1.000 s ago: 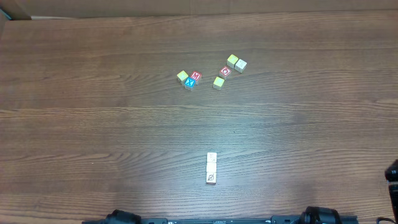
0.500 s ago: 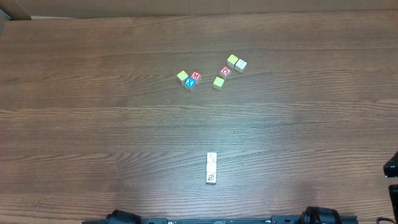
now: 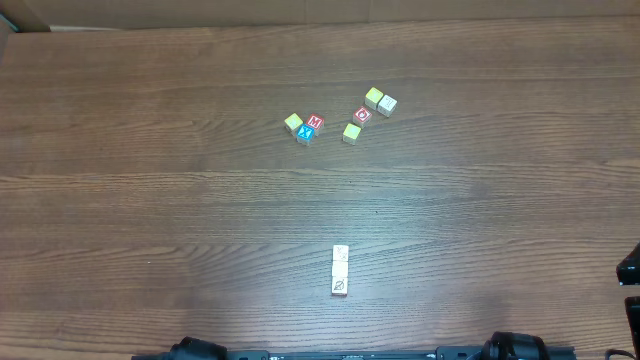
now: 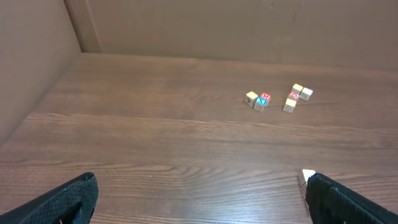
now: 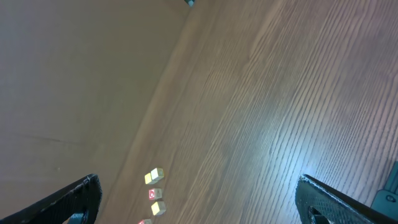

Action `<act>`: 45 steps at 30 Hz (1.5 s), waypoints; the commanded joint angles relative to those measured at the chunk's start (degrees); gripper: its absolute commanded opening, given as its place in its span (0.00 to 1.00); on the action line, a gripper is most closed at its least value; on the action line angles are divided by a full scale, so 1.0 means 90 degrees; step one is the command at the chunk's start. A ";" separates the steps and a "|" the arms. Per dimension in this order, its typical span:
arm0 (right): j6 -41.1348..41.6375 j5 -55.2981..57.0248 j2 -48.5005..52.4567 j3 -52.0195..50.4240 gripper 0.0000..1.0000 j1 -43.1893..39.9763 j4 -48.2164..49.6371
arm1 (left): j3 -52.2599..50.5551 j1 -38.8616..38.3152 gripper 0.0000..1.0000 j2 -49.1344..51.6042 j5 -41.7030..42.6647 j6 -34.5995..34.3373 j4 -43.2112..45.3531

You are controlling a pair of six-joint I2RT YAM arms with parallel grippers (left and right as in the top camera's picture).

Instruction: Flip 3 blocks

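Note:
Three pale blocks [image 3: 340,270] with small dark drawings lie in a short touching row on the near middle of the table. In the left wrist view only a pale corner of one block [image 4: 306,177] shows, beside the right finger [image 4: 348,202]. My left gripper [image 4: 202,205] is open wide over bare wood, with nothing between its fingers. My right gripper [image 5: 199,205] is also open wide and empty, and looks across the table toward the far group of cubes. In the overhead view only a dark piece of the right arm [image 3: 630,270] shows, at the right edge.
Far from the row sits a loose group: a yellow cube [image 3: 293,123], a red M block [image 3: 315,122], a blue X block [image 3: 305,132], a yellow cube [image 3: 351,132], a red O block [image 3: 363,114] and a yellow and pale pair [image 3: 380,100]. A brown wall [image 4: 186,28] backs the table.
The dark piece of the right arm at the right edge has slipped a little lower and further out of the overhead view. No block has moved.

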 commanded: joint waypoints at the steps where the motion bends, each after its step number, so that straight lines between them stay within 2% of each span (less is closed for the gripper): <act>1: -0.0029 0.0063 -0.0012 0.0056 1.00 -0.0036 0.0017 | -0.0027 0.0019 1.00 0.0017 0.0010 0.0046 -0.0010; 15: -0.0032 0.0117 -0.0044 -0.0010 1.00 -0.0036 0.0017 | -0.0027 0.0019 1.00 0.0017 0.0010 0.0046 -0.0010; 22: -0.0032 0.0520 -0.0789 -0.0697 1.00 -0.0036 0.0415 | -0.0027 0.0019 1.00 0.0017 0.0010 0.0046 -0.0010; 28: -0.0670 0.0461 -0.2266 -0.2968 1.00 -0.0036 0.2110 | -0.0027 0.0019 1.00 0.0017 0.0010 0.0046 -0.0012; 35: -0.1666 -0.0736 -0.4070 -0.6632 1.00 -0.0036 0.5253 | -0.0027 0.0019 1.00 0.0017 0.0010 0.0046 -0.0010; 41: -0.3058 -0.2140 -0.4503 -0.8847 1.00 0.0340 0.8352 | -0.0027 0.0019 1.00 0.0017 0.0010 0.0046 -0.0010; 43: -0.3077 -0.1943 -0.4503 -0.9411 1.00 0.0707 0.9022 | -0.0027 0.0019 1.00 0.0017 0.0010 0.0046 -0.0010; 45: -0.3077 -0.1693 -0.4507 -0.9610 1.00 0.0899 0.9148 | -0.0027 0.0019 1.00 0.0017 0.0010 0.0046 -0.0012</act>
